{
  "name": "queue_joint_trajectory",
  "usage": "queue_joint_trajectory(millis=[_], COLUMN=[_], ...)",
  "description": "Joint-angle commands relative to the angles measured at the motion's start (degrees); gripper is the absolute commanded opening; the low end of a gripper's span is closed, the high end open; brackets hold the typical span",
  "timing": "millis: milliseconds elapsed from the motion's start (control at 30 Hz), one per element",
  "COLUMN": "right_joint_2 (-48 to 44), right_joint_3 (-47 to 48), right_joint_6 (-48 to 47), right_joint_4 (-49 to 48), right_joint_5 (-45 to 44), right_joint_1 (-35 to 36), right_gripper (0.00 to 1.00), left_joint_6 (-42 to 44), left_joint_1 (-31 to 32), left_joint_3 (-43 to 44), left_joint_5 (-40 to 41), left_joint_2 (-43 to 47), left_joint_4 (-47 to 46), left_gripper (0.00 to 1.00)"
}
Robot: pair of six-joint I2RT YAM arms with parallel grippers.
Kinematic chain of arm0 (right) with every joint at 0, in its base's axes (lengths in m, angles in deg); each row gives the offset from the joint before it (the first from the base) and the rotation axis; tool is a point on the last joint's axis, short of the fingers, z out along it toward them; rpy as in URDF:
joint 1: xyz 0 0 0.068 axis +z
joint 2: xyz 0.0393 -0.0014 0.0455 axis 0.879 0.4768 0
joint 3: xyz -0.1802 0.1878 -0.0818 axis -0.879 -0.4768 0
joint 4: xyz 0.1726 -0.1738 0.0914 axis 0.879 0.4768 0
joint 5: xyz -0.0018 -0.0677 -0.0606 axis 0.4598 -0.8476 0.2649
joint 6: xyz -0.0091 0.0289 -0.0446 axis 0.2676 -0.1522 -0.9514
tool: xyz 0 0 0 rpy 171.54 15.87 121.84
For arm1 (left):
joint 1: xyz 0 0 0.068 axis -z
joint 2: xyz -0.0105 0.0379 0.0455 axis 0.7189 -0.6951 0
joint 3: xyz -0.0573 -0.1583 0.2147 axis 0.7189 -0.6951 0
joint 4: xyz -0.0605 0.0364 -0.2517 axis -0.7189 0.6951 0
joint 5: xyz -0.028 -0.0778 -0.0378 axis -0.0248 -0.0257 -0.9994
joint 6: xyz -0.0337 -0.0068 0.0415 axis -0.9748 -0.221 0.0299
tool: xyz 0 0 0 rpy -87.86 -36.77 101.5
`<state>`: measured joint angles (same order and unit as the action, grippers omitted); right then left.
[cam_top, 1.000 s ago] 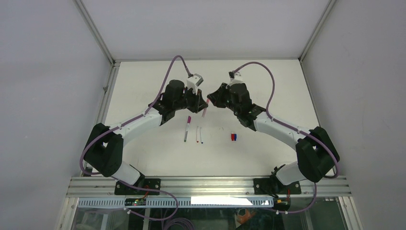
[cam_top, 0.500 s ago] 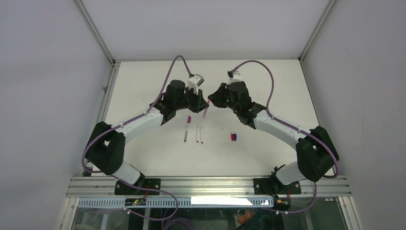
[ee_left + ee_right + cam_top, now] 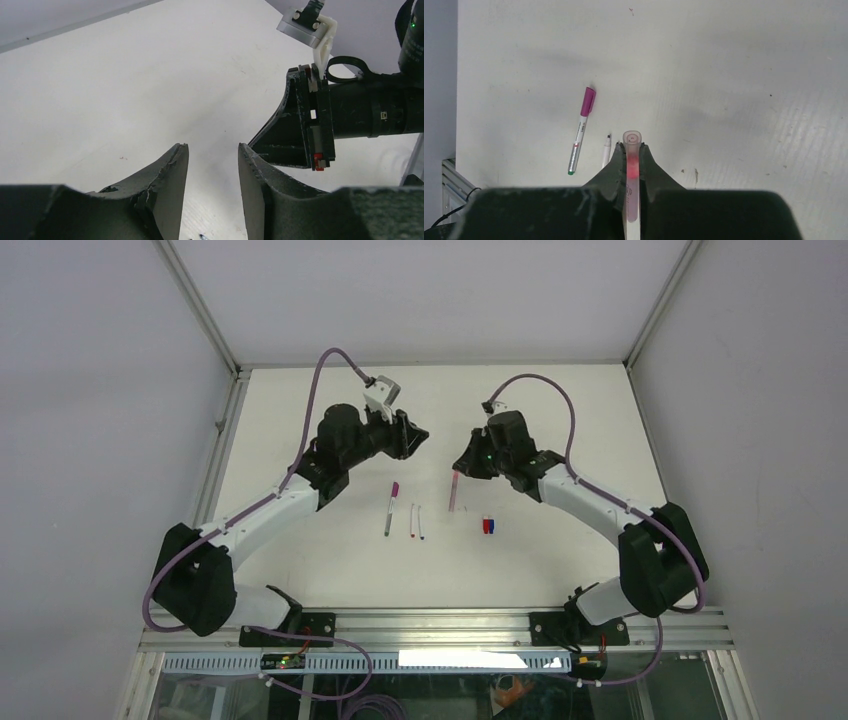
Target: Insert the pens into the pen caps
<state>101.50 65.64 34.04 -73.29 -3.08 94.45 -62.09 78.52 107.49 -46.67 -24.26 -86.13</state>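
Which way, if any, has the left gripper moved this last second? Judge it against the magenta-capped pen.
Yes. The left gripper has pulled away, up and left in the top view, farther from the magenta-capped pen, which has not moved.

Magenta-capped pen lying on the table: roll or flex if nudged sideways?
Probably rolls: the magenta-capped pen looks like a slim round barrel lying flat on the table. Likely stiff, since it lies dead straight. Probably light, being so thin.

Overhead plus close wrist views, shared table (image 3: 330, 560)
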Motion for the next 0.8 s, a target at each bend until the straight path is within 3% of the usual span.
queue_joint_trajectory(millis=[0,300,500,767], right_joint_2=[0.8,11.4,16.4,19.1], right_joint_3=[-0.2,11.0,15.5,17.3], right_joint_6=[-1.7,-6.7,-7.0,-6.7], right_joint_4=[2.1,15.8,19.2,21.1], right_joint_5=[0.7,-7.8,-8.8,-8.9], right_joint_1=[-0.7,-1.4,-2.1,-2.4], right_gripper=[0.00,0.00,0.00,0.00], left_joint_6=[0.6,1.8,0.1,-6.6], left_joint_1=[-0.2,1.1,4.2,11.6], left_joint_3=[-1.9,-2.5,0.7,1.2], left_joint_5=[3.4,13.1,17.4,22.3], left_joint_2=[2.7,3.3,-1.3,-7.9], left_joint_4=[2.5,19.3,29.4,34.1], left_gripper=[0.42,0.41,0.39,0.35])
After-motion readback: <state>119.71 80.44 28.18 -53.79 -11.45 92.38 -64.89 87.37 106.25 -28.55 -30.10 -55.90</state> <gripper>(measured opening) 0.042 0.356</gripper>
